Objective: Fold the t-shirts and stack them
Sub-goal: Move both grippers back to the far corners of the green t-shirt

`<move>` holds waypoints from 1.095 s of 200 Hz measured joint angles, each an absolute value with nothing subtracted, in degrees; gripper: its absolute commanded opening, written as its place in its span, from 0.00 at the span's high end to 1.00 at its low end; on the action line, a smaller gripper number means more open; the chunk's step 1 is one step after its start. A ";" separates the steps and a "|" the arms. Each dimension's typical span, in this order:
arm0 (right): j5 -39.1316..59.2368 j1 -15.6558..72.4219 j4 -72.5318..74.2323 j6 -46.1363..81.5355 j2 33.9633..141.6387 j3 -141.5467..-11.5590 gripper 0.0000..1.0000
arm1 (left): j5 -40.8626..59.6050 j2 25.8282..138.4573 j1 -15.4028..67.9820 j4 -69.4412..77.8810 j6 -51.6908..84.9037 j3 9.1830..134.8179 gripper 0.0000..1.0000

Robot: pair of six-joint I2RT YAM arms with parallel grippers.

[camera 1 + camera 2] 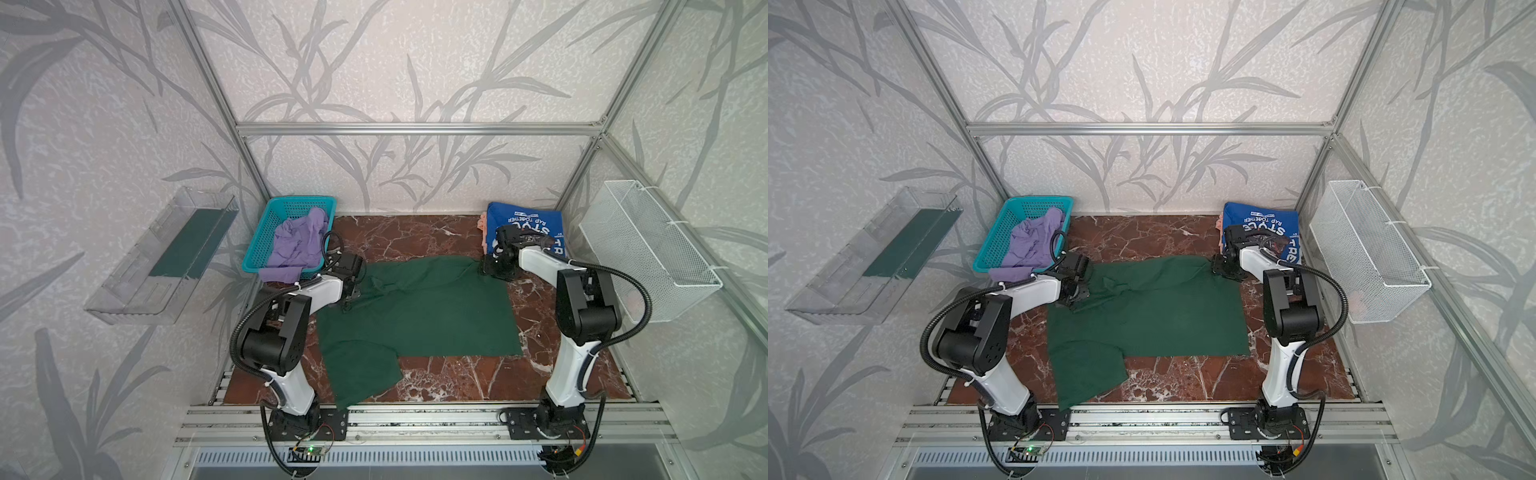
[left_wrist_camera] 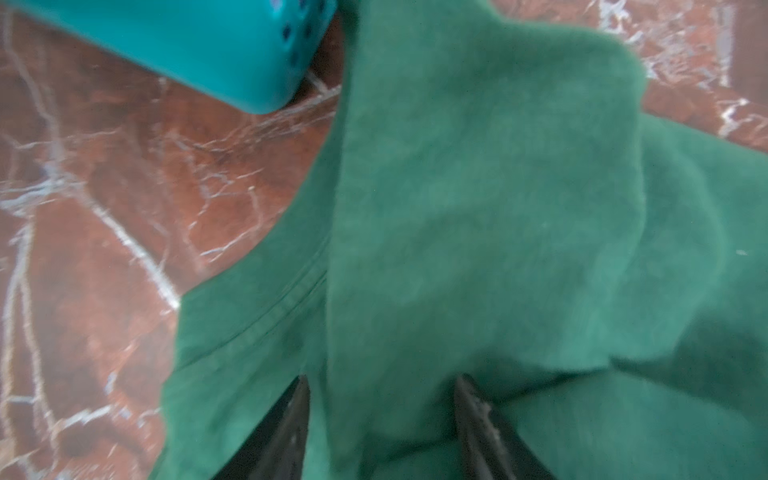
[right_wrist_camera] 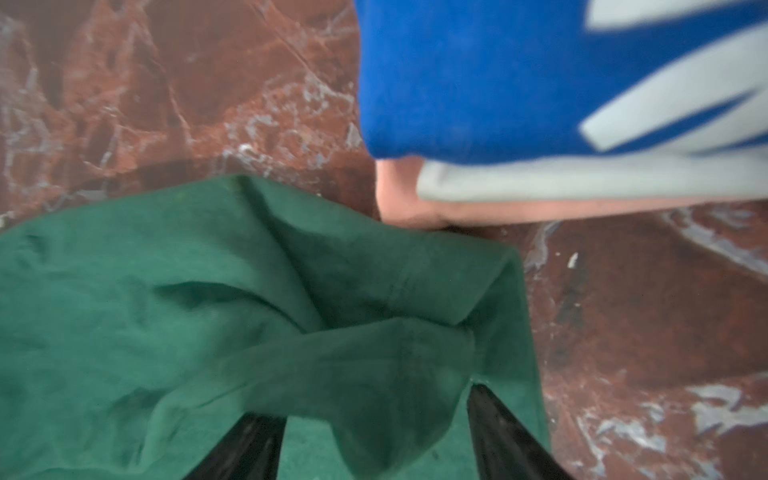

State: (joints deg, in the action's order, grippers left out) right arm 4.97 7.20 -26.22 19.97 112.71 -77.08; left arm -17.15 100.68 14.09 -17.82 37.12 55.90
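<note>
A dark green t-shirt (image 1: 415,307) (image 1: 1142,311) lies spread on the marble table, with one sleeve hanging toward the front edge. My left gripper (image 1: 351,297) (image 2: 384,399) is at the shirt's left edge, jaws apart, with a raised fold of green cloth between them. At the shirt's far right corner my right gripper (image 1: 486,270) (image 3: 374,415) is open, and loose cloth is bunched between its fingers. A folded royal blue t-shirt (image 1: 528,220) (image 3: 457,83) rests on a peach one (image 3: 399,191) at the back right. A lavender t-shirt (image 1: 295,245) spills out of the basket.
The turquoise basket (image 1: 266,232) (image 2: 208,45) stands at the back left, close to my left wrist. A white wire basket (image 1: 648,249) hangs on the right wall and a clear tray (image 1: 166,253) on the left wall. Aluminium frame posts bound the table.
</note>
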 measured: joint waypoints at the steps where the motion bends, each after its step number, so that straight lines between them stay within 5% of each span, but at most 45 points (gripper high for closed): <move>1: 4.97 7.20 -26.28 19.99 112.73 -77.08 0.36 | -17.06 100.79 14.06 -17.82 37.19 55.96 0.52; 40: 4.89 7.18 -26.37 19.57 112.73 -77.03 0.63 | -14.59 104.05 13.08 -16.84 37.41 58.92 0.83; 79: 3.66 7.16 -25.87 17.91 112.73 -77.03 0.84 | -13.39 104.36 12.25 -15.77 37.10 59.09 0.94; 219: 3.07 7.42 -18.61 4.45 112.88 -81.58 0.89 | -11.31 102.78 7.73 -14.66 34.26 57.34 0.97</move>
State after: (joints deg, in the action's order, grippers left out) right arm 3.07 7.42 -18.61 4.45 112.88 -81.58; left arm -11.31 102.78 7.73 -14.66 34.26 57.34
